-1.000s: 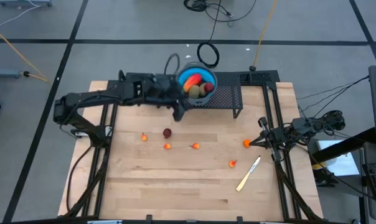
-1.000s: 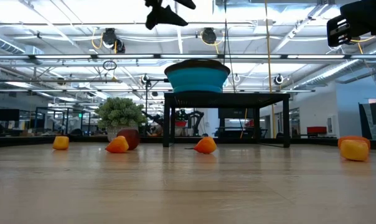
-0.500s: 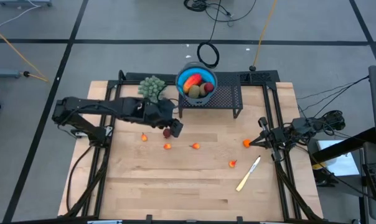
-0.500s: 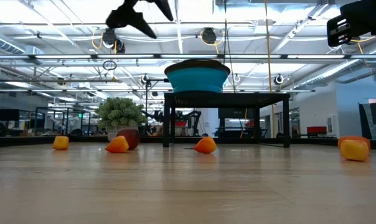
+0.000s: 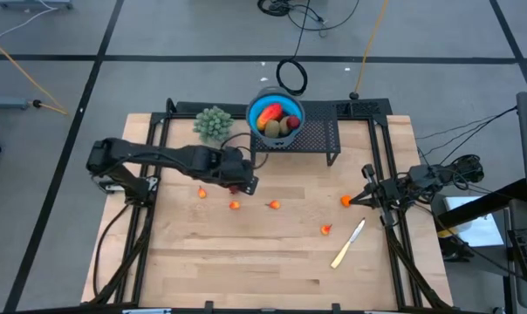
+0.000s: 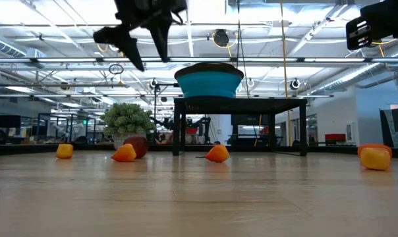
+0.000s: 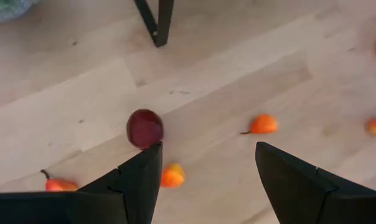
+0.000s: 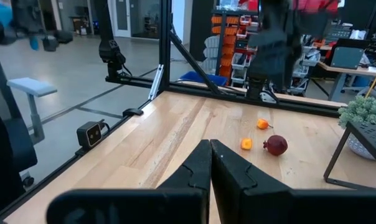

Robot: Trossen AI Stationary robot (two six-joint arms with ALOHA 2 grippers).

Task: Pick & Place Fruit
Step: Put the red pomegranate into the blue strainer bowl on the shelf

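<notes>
Left gripper (image 7: pixel 203 180), fingers spread, is hovering over the dark red ball (image 7: pixel 144 128), left of centre in the left wrist view. Pick step; next needs descent and closing. Right gripper (image 8: pixel 210 163) is idling, fingers pressed together.

Dark red ball (image 7: pixel 144 128) hidden under left arm in high view; in low view (image 6: pixel 137 146) half covered by orange bit (image 6: pixel 124 153). Left pincer (image 7: pixel 203 168): fingertips only, bases cut off by left wrist picture's edge. Right pincer (image 8: pixel 210 163): base cut off in right wrist view. Bowl (image 6: pixel 209 83) contents hidden behind rim in low view. Orange bits (image 5: pixel 235 206) too small to tell kind from above.
</notes>
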